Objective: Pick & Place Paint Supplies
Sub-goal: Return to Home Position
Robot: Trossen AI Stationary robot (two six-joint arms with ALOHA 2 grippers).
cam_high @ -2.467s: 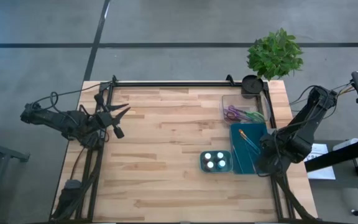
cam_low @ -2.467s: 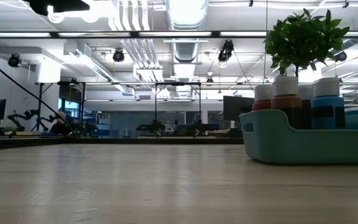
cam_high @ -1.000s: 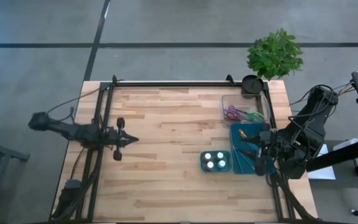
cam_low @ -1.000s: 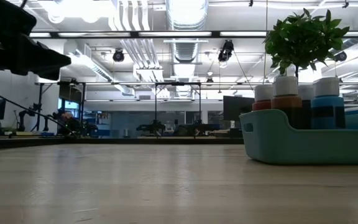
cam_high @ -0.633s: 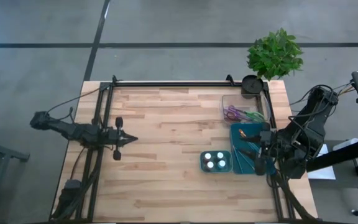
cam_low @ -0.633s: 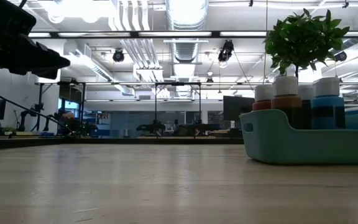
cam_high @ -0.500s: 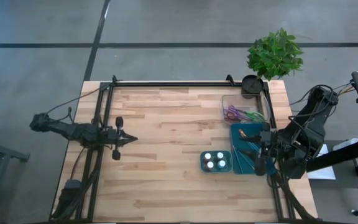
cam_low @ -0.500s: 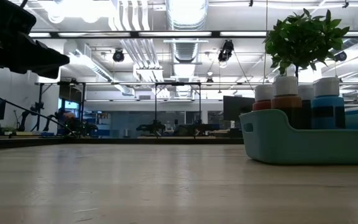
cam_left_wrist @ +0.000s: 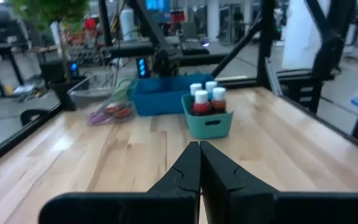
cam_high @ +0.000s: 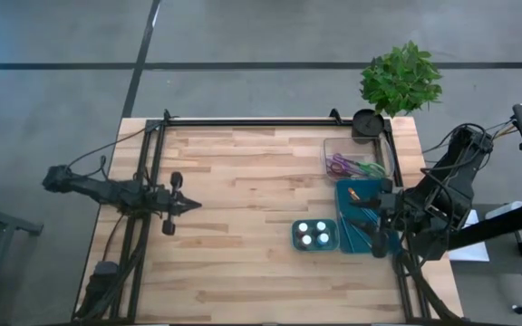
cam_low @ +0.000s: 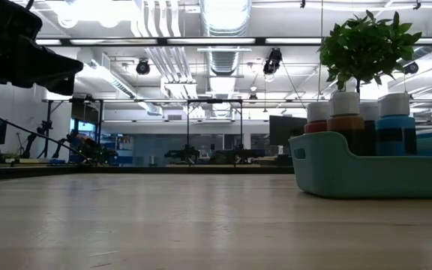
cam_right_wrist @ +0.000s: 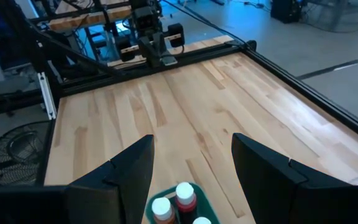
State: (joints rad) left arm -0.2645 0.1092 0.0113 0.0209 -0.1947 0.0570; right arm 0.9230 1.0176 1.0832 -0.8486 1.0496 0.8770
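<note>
Wooden table (cam_high: pixel 243 263) with a black rail, filling the middle of the high view.

Left arm (cam_high: pixel 107 190) reaching in level from 9 o'clock. Left gripper (cam_high: pixel 191 205) just inside the 9 o'clock rail and pointing toward 3 o'clock. Fingers (cam_left_wrist: pixel 190 167) pressed together with nothing between them, well apart from every supply.

Right arm (cam_high: pixel 451 177) folded at the 3 o'clock edge. Right gripper (cam_high: pixel 366 222) hanging over the blue bin (cam_high: pixel 350 237) and aimed toward 9 o'clock. Fingers (cam_right_wrist: pixel 135 165) spread wide and empty.

Leafy green plant (cam_high: pixel 401 77) past the 1 o'clock corner, with a round black pot (cam_high: pixel 366 121) near it on that corner.

Blue bin lying along the 3 o'clock edge, long side running 12 to 6, partly hidden under the right gripper.

Clear tray (cam_high: pixel 332 149) at 2 o'clock, touching the bin's 12 o'clock end. Inside, purple- and green-handled scissors.

Teal holder (cam_high: pixel 297 237) just beside the bin on its 9 o'clock side, toward 4 o'clock from the table's middle. Standing upright in it, white-capped paint bottles (cam_low: pixel 345 126): brown, blue and red labels in the low view.

Brush (cam_high: pixel 354 194) with an orange tip lying in the bin's 12 o'clock end, only a short stretch showing. Blue brush handles showing as thin, lighter lines against the bin's own blue.
</note>
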